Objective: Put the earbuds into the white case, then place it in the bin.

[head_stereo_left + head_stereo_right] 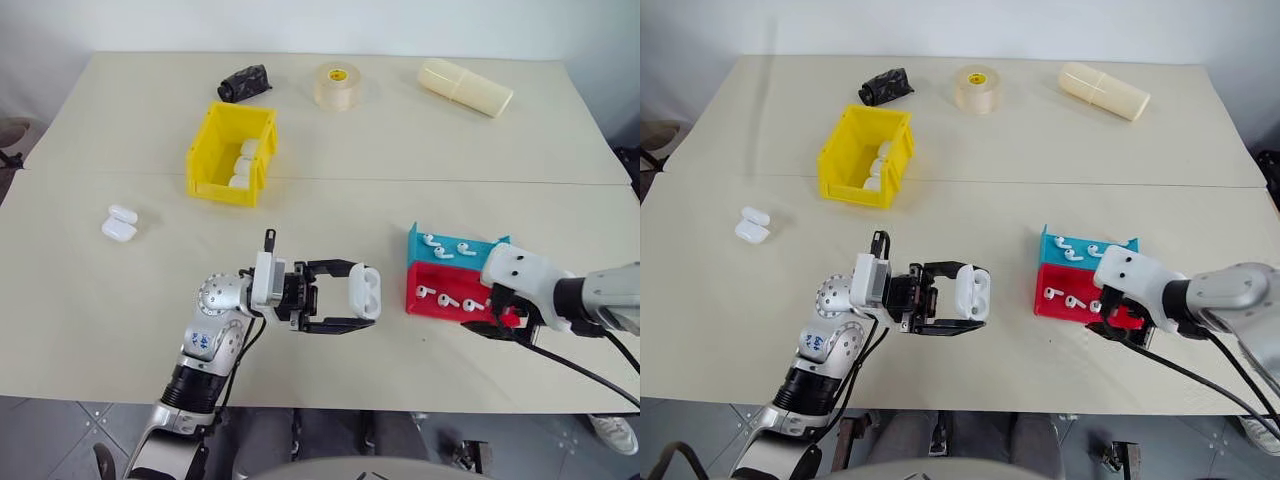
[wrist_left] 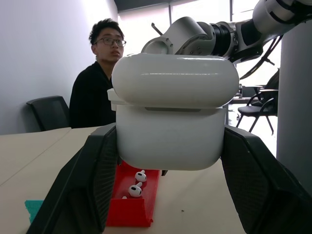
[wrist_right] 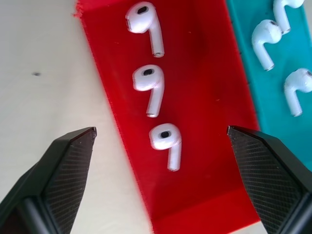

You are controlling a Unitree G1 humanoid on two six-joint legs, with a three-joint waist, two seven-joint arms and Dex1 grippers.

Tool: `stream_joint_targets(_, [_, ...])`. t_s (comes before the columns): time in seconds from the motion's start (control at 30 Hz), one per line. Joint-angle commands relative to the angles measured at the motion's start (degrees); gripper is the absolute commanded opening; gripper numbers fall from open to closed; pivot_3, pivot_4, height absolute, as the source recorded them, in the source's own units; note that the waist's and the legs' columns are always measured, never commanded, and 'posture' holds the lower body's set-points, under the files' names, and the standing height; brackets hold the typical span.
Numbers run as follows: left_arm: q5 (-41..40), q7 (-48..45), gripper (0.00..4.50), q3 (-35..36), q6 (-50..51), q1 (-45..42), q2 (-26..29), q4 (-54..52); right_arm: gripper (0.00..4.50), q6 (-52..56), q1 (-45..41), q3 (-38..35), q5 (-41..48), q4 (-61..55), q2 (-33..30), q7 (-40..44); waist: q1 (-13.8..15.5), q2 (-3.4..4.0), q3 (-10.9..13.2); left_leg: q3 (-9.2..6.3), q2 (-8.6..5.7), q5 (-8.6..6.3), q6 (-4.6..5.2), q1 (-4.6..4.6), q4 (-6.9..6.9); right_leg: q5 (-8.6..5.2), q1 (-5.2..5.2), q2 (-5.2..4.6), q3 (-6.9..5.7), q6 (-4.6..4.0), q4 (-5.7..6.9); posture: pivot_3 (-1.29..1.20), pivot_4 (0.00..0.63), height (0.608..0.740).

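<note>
My left gripper [image 1: 358,295] is shut on the white case [image 1: 366,291], held above the table's front middle with its lid hinged open [image 2: 170,122]. To its right, three earbuds [image 3: 148,80] lie in a red tray [image 3: 204,97], and more earbuds [image 3: 265,41] lie in the teal tray [image 1: 412,245] behind it. Just above the red tray, my right gripper [image 3: 161,130] is open and points down, straddling the nearest earbud without touching it. The yellow bin [image 1: 222,190] stands at the back left with several white cases [image 1: 245,165] inside.
Another white case [image 1: 119,223] lies open on the table at the left. A tape roll [image 1: 338,85], a black object [image 1: 245,83] and a cream cylinder [image 1: 465,87] lie along the far edge. A seated person [image 2: 100,92] appears in the left wrist view.
</note>
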Motion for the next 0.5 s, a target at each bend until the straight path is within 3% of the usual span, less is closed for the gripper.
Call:
stream_joint_targets(0.03, [-0.49, 0.79, 2.78, -0.85, 0.55, 1.39, 0.27, -4.03, 4.50, -0.79, -4.07, 3.93, -3.57, 1.58, -0.38, 2.10, 0.00, 0.00, 0.00, 0.00, 0.01, 0.00, 0.00, 0.00, 0.00, 0.00, -0.01, 0.00, 0.00, 0.00, 0.00, 0.00, 0.150, 0.740])
stream_joint_targets(0.2, [-0.62, 1.23, 2.78, -1.10, 1.22, 2.40, 0.99, -5.51, 4.50, -0.86, -6.82, 6.95, -5.83, 2.83, -0.21, 4.65, 0.11, 0.00, 0.00, -0.01, 0.01, 0.00, 0.00, -0.04, 0.01, 0.00, -0.02, -0.01, 0.00, 0.00, 0.00, 0.00, 0.150, 0.740])
stream_joint_targets(0.3, [-0.68, 1.58, 2.78, -0.70, 1.32, 2.30, 1.28, -5.55, 3.87, -2.07, -6.87, 7.79, -7.36, 3.37, -0.90, 6.15, 0.04, 0.00, 0.00, -0.01, 0.02, 0.00, 0.00, -0.04, 0.01, 0.00, -0.02, -0.01, -0.01, 0.00, 0.00, 0.00, 0.150, 0.740])
stream_joint_targets(0.4, [-0.79, 1.69, 2.78, -0.51, 1.32, 2.09, 1.50, -5.31, 2.89, -3.51, -6.83, 7.99, -8.79, 3.78, -1.18, 7.64, 0.01, 0.00, 0.00, 0.01, 0.01, 0.00, 0.00, -0.03, 0.01, 0.00, -0.03, 0.00, -0.01, 0.00, 0.00, 0.00, 0.150, 0.740])
stream_joint_targets(0.5, [-0.90, 1.67, 2.78, -0.62, 1.40, 2.05, 1.53, -5.35, 2.89, -4.02, -7.25, 7.96, -9.94, 4.01, -0.55, 8.42, 0.04, 0.00, 0.00, 0.01, 0.01, 0.00, 0.00, -0.04, 0.01, 0.00, -0.03, -0.01, -0.01, 0.00, 0.00, 0.00, 0.150, 0.740])
